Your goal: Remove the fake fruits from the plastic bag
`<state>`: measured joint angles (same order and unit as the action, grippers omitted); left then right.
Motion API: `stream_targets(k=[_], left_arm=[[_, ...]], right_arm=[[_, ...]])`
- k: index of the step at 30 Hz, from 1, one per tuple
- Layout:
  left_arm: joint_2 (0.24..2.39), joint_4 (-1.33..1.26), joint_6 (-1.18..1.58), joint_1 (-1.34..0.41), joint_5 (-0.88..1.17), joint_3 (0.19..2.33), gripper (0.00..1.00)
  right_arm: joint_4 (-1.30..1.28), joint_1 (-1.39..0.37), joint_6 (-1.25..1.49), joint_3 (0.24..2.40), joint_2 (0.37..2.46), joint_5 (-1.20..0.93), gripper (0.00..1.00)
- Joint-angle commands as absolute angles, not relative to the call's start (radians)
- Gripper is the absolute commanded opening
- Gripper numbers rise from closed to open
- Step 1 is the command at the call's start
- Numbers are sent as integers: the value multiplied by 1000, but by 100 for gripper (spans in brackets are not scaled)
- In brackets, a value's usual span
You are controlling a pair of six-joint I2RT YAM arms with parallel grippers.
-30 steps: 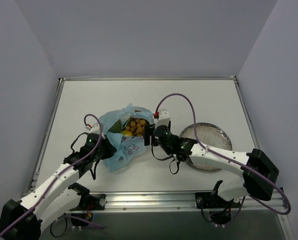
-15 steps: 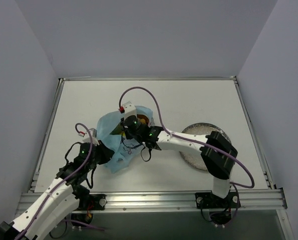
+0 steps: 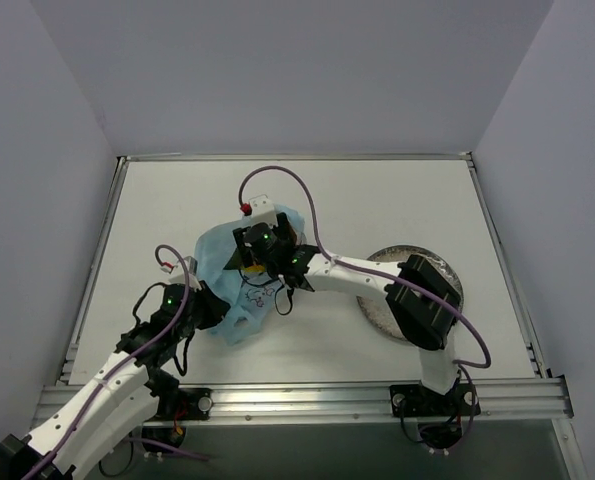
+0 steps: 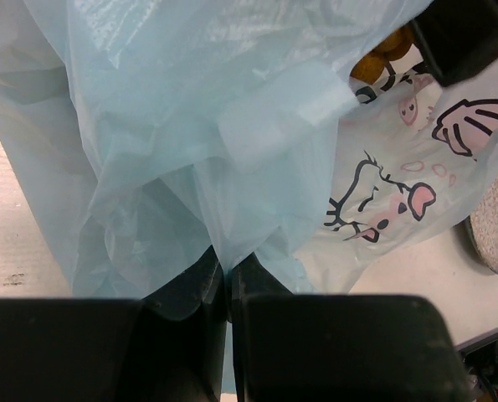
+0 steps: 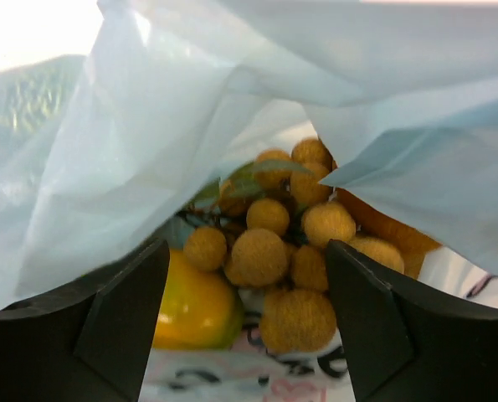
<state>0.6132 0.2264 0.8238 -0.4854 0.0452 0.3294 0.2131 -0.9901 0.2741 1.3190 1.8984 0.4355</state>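
- plastic bag (image 3: 220, 265): lies crumpled on worktop (image 3: 377, 200), centre-left of top view. Light-blue translucent film. White panel w/ pink-and-black print shows at right of left wrist view.
- left claw (image 4: 228, 270): fingers pressed together, pinching a fold of the bag film at bottom centre of left wrist view. In top view it sits at the bag's lower-left edge.
- right claw (image 5: 244, 251): fingers spread wide, one at lower left and one at lower right of right wrist view, nothing pinched. It points into the bag opening. In top view it sits over the bag's upper part, w/ the arm reaching in from lower right.
- fake fruits: all visible pcs are inside the bag.
- bunch of orange-tan balls (image 5: 269, 251): centre of right wrist view, between the spread fingers, w/ green leaf (image 5: 257, 172) above it.
- mango (image 5: 194, 310): yellow-orange, lower left of the bunch and touching it, partly behind the left-hand finger.
- plate (image 3: 447, 270): speckled grey, right of centre in top view, partly hidden by right arm, apart from the bag.
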Motion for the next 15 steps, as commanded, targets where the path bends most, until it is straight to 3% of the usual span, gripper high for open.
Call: stream_targets(k=[1, 5, 6, 9, 14, 15], left_arm=[[607, 204, 816, -491, 51, 359, 2], [592, 216, 813, -491, 48, 357, 2], [594, 221, 811, -491, 48, 359, 3], [591, 238, 804, -491, 45, 365, 2], [580, 241, 802, -491, 35, 370, 2], [581, 229, 807, -491, 34, 371, 2]], right_arm=[[229, -965, 281, 1407, 1953, 500, 71], [242, -962, 293, 1485, 2043, 552, 56], [244, -962, 296, 1494, 2054, 561, 46], [253, -965, 304, 1500, 2072, 589, 29], [262, -969, 316, 1456, 2031, 595, 28], [282, -969, 322, 1430, 2016, 585, 1]])
